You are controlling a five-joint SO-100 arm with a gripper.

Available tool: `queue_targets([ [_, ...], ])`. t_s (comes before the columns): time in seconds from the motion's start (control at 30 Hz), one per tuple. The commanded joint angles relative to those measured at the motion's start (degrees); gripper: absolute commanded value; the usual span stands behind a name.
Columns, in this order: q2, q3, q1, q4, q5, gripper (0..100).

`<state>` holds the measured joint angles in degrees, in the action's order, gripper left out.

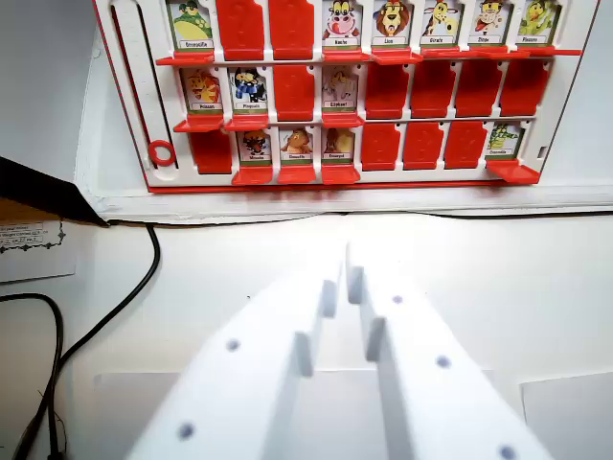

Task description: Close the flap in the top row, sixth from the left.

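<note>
The target flap [440,21], 6th from the left in the top row of the game board [124,115], is already down between 2 other lowered flaps. It lies well ahead of the claw [343,278], toward the wrist view's right. The claw is nearly closed, holding nothing, over the white bench [498,278].

Open white bench [479,278] between jaws and game board [335,96], nothing on it. Black cable [144,278] and cardboard box [38,211] crowd wrist view's left.
</note>
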<state>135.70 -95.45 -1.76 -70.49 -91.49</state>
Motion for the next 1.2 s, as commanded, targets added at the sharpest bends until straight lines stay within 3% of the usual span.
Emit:
queue_targets([
  [0.0, 2.5, -1.1, 0.4, 2.5, -0.8, 0],
  [0.43, 1.8, -4.7, 2.0, 6.3, -1.4, 0],
  [0.63, -0.7, -14.0, 5.4, 19.7, -1.8, 0],
  [0.8, -7.2, -20.2, 8.3, 33.9, -5.4, 0],
  [1.17, -28.8, -17.1, 10.5, 49.5, -6.0, 0],
])
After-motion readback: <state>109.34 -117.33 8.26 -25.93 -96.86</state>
